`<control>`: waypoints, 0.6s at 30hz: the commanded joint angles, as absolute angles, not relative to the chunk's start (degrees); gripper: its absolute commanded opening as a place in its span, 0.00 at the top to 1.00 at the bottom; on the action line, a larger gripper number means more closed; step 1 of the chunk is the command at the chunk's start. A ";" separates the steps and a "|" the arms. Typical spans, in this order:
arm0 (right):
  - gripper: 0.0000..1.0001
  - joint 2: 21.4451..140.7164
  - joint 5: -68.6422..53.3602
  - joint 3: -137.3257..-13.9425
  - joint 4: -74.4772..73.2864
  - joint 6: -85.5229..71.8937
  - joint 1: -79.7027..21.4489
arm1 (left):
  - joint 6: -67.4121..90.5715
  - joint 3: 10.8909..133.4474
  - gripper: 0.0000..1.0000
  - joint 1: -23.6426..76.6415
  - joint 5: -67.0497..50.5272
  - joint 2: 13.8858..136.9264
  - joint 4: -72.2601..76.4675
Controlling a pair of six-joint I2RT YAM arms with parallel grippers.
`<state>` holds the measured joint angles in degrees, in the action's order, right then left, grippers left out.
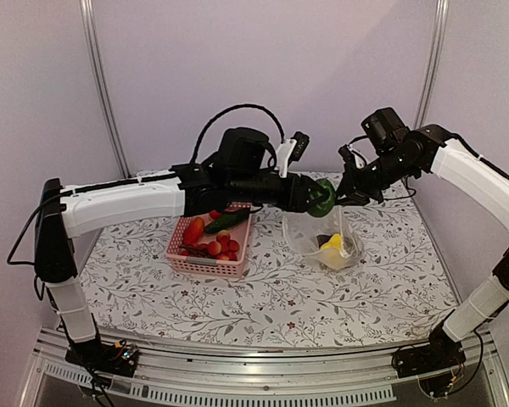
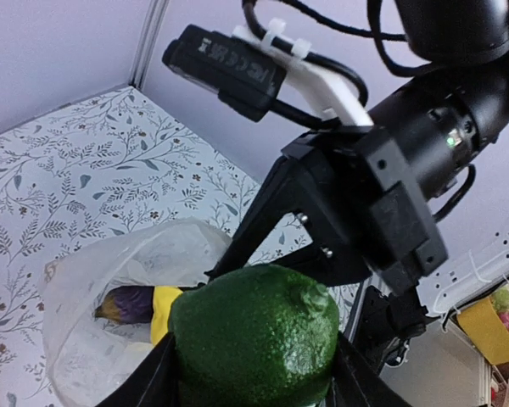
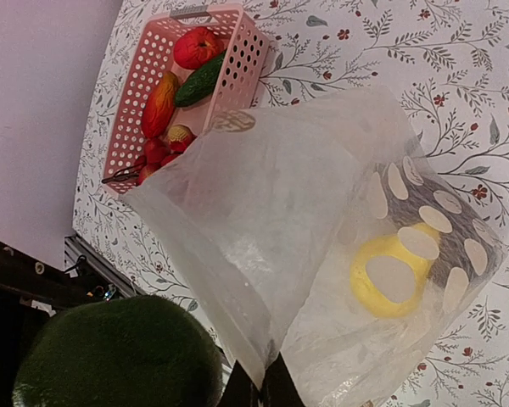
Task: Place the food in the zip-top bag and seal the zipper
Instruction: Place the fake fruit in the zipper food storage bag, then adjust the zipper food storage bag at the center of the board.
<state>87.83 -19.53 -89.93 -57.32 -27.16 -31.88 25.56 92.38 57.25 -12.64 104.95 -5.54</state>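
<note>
My left gripper [image 1: 322, 197] is half open around a round green toy fruit [image 2: 253, 343], held above the mouth of the zip-top bag [image 1: 324, 237]. The fruit also shows in the right wrist view [image 3: 119, 356]. My right gripper [image 3: 261, 392] is shut on the bag's top edge and holds it up and open. A yellow piece [image 3: 394, 275] and a dark purple piece [image 2: 125, 303] lie inside the bag. The pink basket [image 1: 180, 251] left of the bag holds red round pieces [image 1: 224, 247], a green cucumber [image 1: 226, 222] and a red-orange pepper [image 1: 193, 231].
The flowered table cloth [image 1: 263, 305] covers the table. White walls stand behind and at both sides. The left arm stretches over the basket.
</note>
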 commanded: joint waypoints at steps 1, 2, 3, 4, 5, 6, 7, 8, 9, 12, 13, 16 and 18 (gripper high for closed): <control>1.00 85.96 -21.51 -91.85 -55.93 -28.61 -32.26 | 26.41 95.13 0.39 58.09 -4.10 108.13 -6.99; 1.00 85.96 -21.72 -91.85 -55.84 -28.64 -32.26 | 26.45 95.77 0.35 58.05 -3.21 109.00 -7.25; 1.00 85.96 -21.97 -91.77 -55.69 -28.78 -32.18 | 26.15 97.18 0.31 58.06 -2.07 110.22 -8.59; 1.00 85.96 -22.41 -91.72 -55.42 -28.94 -32.06 | 25.77 99.64 0.27 58.04 -0.85 111.62 -10.66; 1.00 85.91 -22.97 -91.60 -55.11 -29.08 -31.93 | 25.56 102.55 0.24 58.09 -0.24 113.19 -13.41; 1.00 85.87 -23.73 -91.51 -54.86 -29.30 -31.64 | 25.06 105.80 0.23 58.04 1.82 114.40 -15.38; 1.00 85.87 -24.17 -91.39 -54.50 -29.41 -31.38 | 24.27 107.11 0.21 58.06 2.87 114.50 -16.34; 1.00 85.83 -24.58 -91.22 -54.26 -29.80 -31.09 | 23.96 107.28 0.18 58.09 3.92 113.79 -16.23; 1.00 85.72 -24.82 -91.11 -53.91 -30.02 -30.95 | 23.52 106.74 0.17 58.14 4.46 112.71 -15.62; 1.00 85.61 -25.26 -90.79 -53.42 -30.32 -30.81 | 22.90 103.64 0.18 58.16 5.40 107.56 -13.46; 1.00 85.61 -25.38 -90.56 -53.02 -30.39 -30.79 | 23.24 102.13 0.18 58.17 5.96 105.53 -13.09; 1.00 85.52 -25.49 -89.19 -52.10 -30.17 -30.85 | 26.64 96.43 0.22 58.05 8.59 100.07 -14.02; 1.00 85.56 -25.55 -88.45 -51.47 -30.07 -30.79 | 29.57 91.81 0.24 57.82 8.92 97.59 -16.16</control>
